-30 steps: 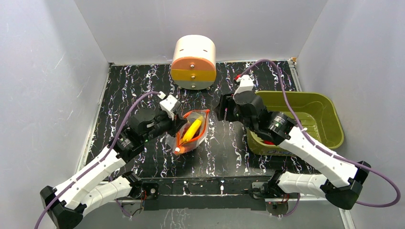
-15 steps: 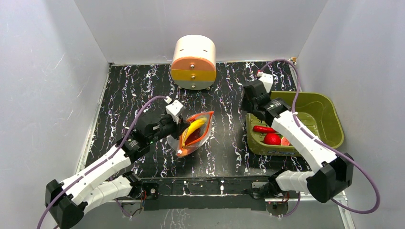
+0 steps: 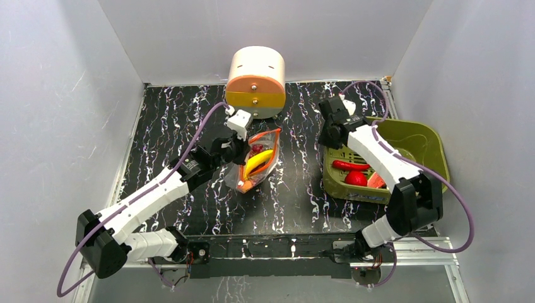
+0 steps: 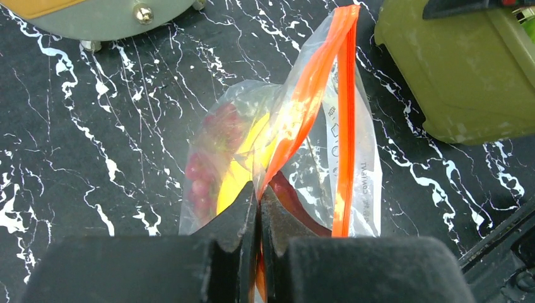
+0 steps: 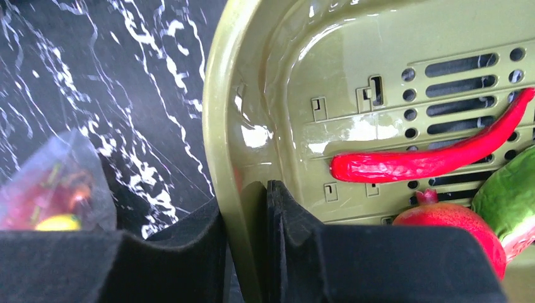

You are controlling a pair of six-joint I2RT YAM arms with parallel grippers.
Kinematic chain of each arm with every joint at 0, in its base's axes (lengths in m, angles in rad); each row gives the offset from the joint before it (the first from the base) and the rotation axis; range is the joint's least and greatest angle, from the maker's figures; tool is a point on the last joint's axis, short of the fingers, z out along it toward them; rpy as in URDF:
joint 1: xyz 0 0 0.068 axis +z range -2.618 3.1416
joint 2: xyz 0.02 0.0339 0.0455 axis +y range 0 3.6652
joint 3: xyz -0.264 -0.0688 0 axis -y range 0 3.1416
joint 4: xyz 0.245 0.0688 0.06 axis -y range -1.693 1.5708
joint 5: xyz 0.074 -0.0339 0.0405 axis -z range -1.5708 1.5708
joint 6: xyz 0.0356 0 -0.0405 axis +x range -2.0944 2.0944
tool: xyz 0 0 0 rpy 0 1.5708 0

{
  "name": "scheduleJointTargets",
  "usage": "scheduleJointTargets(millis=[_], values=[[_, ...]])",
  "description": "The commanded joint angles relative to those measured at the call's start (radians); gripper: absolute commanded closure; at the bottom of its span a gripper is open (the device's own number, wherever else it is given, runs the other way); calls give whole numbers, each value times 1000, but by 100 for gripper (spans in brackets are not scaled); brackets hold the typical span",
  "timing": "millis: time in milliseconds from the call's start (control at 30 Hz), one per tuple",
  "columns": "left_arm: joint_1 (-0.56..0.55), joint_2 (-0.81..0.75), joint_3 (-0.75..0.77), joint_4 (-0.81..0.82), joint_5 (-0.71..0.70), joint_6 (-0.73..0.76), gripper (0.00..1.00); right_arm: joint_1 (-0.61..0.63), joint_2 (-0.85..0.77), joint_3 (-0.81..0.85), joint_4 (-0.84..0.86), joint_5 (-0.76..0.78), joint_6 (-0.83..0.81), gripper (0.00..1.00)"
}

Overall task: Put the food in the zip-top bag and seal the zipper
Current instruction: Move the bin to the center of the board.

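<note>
My left claw (image 4: pixel 258 196) is clamped on the zipper (image 4: pixel 344 126) of the one zip-top bag (image 4: pixel 359 170), one banana (image 4: pixel 236 177) inside; my right claw (image 5: pixel 249 196) pinches the one green bin (image 5: pixel 277 76) by its rim; beyond lie one chili (image 5: pixel 429 161) and one round red fruit (image 5: pixel 451 224).

Overhead rear view facing down, close wrist views, all share bag (image 3: pixel 252 167)

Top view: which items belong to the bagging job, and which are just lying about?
Job: zip-top bag, its zipper, banana inside it, red chili and red round fruit in the olive-green bin.
Lying about: the olive-green bin itself, round cream-and-orange drawer unit.
</note>
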Motion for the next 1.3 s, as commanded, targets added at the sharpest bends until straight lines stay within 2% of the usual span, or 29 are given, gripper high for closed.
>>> scheduleJointTargets(millis=[0, 133, 400, 833, 1267], values=[[-2, 32, 92, -50, -5, 9, 100, -70, 100, 194, 25, -30, 159, 84], [-1, 56, 130, -58, 19, 3, 100, -92, 188, 281, 0, -30, 291, 88], [-2, 21, 122, -49, 31, -6, 100, -136, 240, 257, 66, -50, 574, 88], [-2, 4, 182, -130, 30, 21, 100, -220, 411, 421, 74, 41, 764, 87], [-2, -4, 202, -140, 41, 15, 100, -307, 523, 562, 64, 102, 1078, 88]])
